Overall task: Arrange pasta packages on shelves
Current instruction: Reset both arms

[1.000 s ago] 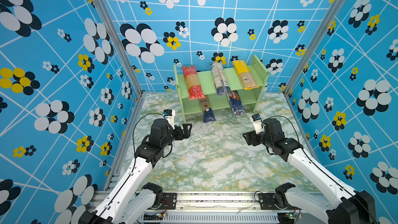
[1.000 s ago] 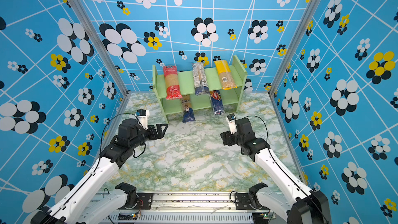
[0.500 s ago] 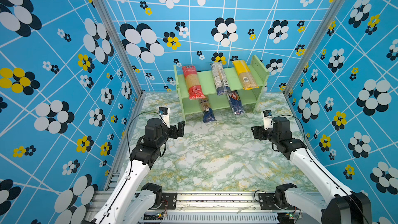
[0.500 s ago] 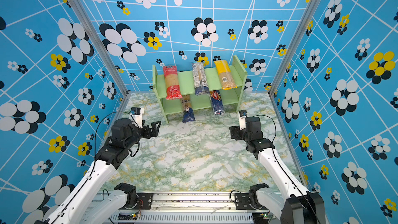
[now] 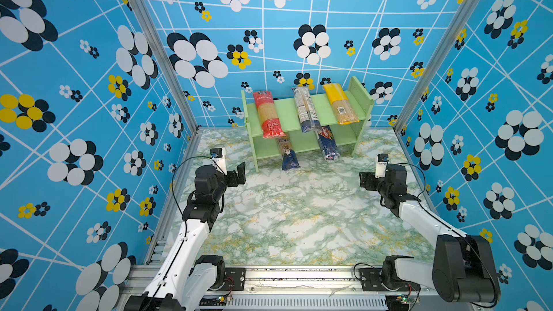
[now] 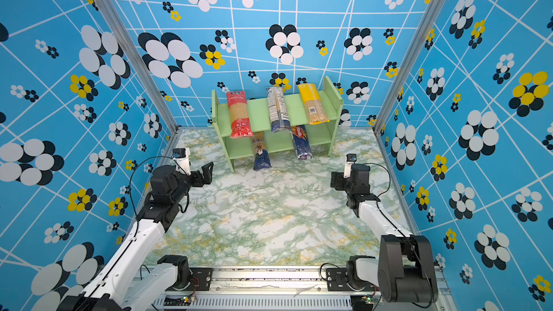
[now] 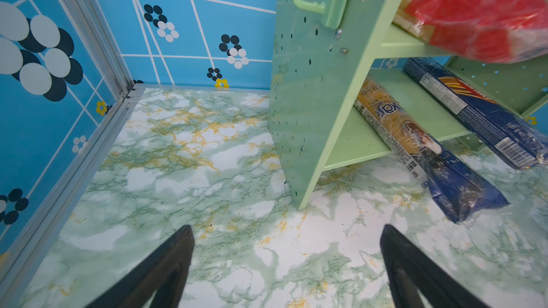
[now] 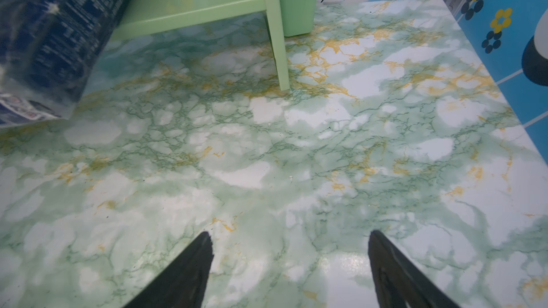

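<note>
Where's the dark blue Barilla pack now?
In both top views the Barilla pack lies on the lower shelf, right of the brownish pack, below the clear pack, its near end overhanging the front edge.

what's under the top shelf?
Two packs: the brownish blue-ended pack and the Barilla pack, both poking out front. In both top views the top shelf covers their back ends.

The red pack (image 5: 266, 115), clear white-labelled pack (image 5: 305, 109) and yellow pack (image 5: 341, 106) are lying across the pale green shelf unit's (image 5: 284, 112) upper tier; the brownish blue-ended pack (image 5: 287, 154) and dark blue Barilla pack (image 5: 327, 143) are overhanging its lower tier.
</note>
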